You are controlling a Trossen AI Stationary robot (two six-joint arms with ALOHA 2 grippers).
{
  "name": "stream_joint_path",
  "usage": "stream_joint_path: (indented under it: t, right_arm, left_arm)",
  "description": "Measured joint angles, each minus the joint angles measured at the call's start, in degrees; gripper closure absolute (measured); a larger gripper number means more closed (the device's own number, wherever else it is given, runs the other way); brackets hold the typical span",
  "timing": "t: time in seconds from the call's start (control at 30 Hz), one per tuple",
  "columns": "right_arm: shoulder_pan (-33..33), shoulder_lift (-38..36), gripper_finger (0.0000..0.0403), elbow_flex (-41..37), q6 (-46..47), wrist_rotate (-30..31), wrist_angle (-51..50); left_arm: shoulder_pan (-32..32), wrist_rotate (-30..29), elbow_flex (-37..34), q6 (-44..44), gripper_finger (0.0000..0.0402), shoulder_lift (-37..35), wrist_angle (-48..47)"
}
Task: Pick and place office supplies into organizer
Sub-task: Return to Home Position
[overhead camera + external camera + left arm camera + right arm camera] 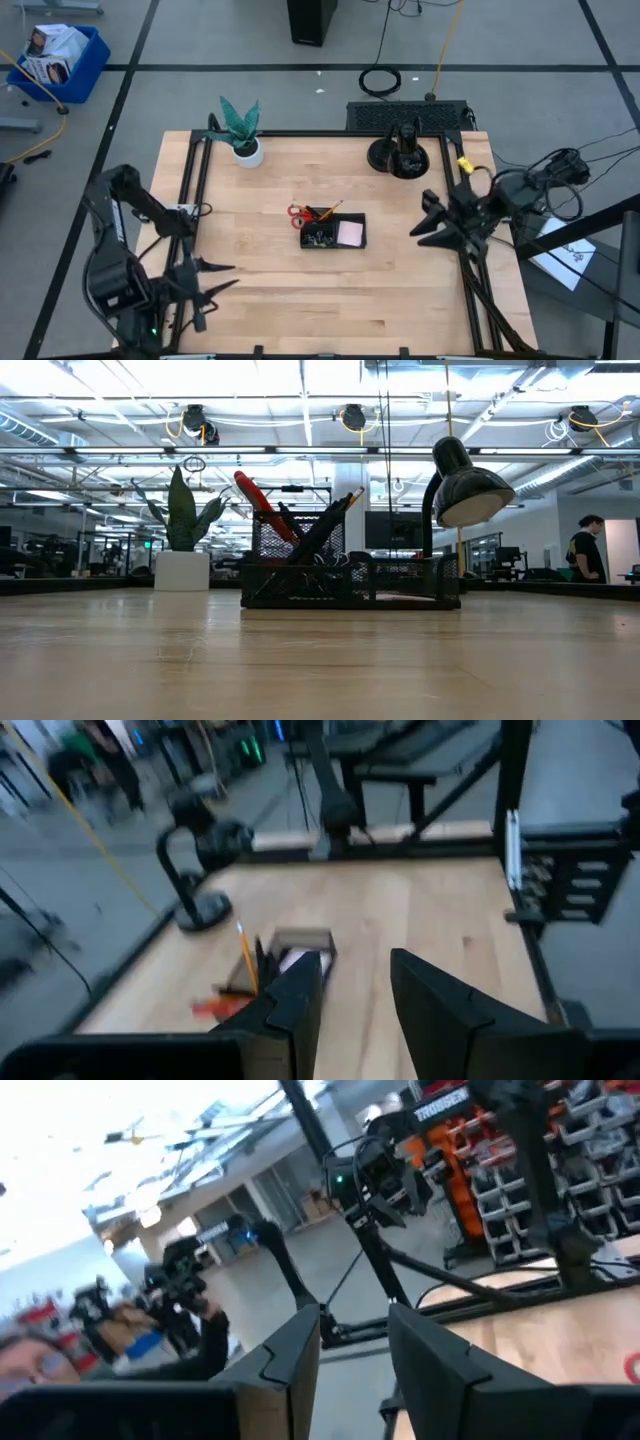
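High view first: we see the organizer (333, 232) at the middle of the table (270, 320), with the red-handled scissors (298, 213) and orange pencils (327, 211) standing in its rear part and the pink sticky-note pad (350, 233) lying in a front compartment. No loose supplies show on the wood, so we judge the sorting done. The left gripper (234, 276) hangs over the table's near left corner, jaws apart and empty. The right gripper (420, 216) hangs at the right edge, jaws also apart and empty, well apart from the organizer but near the lamp (400, 155).

Low view: we see the organizer (350, 575) resting flat, the scissors (255, 495) leaning out of its mesh cup, the plant (185, 510) behind to one side, and no gripper in the picture.

Left wrist view: our fingers (295, 1000) stand parted with nothing between them, and the organizer (295, 952) lies well ahead.

Right wrist view: the parted fingers (290, 1355) point out at the room, past the table's edge.

To home well, we think each arm should fold back along its own side. The right arm needs to keep clear of the lamp and the frame rail, and neither arm should sweep across the organizer.
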Motion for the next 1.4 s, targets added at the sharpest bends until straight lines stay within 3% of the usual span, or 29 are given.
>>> stream_joint_path:
  t: [0.1, 0.3, 0.47, 0.73, 0.93, 1.03, 1.13, 1.2, 1.33, 1.4]
  right_arm:
    - [-0.39, 2.99, 0.0287, 0.0, -1.8, -1.25, 0.56]
    - [-5.42, 5.92, 0.0287, 0.0, -3.92, -4.22, 0.66]
    - [-11.47, 5.34, 0.0287, 0.0, -7.37, -10.85, 1.61]
    - [-22.39, 3.51, 0.0287, 0.0, -10.35, -19.99, 1.93]
    - [-29.4, 1.84, 0.0287, 0.0, -10.4, -28.23, 1.55]
    - [-31.9, 0.21, 0.0287, 0.0, -10.84, -31.98, 1.4]
    - [-33.48, -1.24, 0.0287, 0.0, -11.02, -33.63, -0.18]
    - [-33.88, -1.96, 0.0287, 0.0, -11.06, -34.04, -1.47]
    - [-33.88, -3.3, 0.0287, 0.0, -11.24, -36.6, -3.64]
    - [-33.88, -4.25, 0.0287, 0.0, -11.75, -36.56, -4.72]
  left_arm:
    - [0.48, -3.92, 0.0, 3.64, 0.0275, 1.53, 3.51]
    - [5.42, -3.62, -0.02, 10.11, 0.0275, 3.56, 9.0]
    - [9.86, -3.84, -0.04, 15.32, 0.0275, 4.23, 11.83]
    - [15.97, -8.53, -0.04, 17.77, 0.0275, 4.11, 11.62]
    - [20.32, -8.19, -0.07, 19.44, 0.0275, 4.15, 15.08]
    - [23.02, -1.62, -1.32, 32.14, 0.0275, 4.9, 29.78]
    - [26.78, 18.55, -5.86, 52.32, 0.0275, 5.45, 54.82]
    - [29.97, 29.48, -8.34, 64.95, 0.0275, 5.4, 65.33]
    - [35.38, 25.16, -11.07, 67.33, 0.0275, 1.98, 67.29]
    - [38.78, 27.52, -12.32, 66.41, 0.0275, -0.59, 67.55]
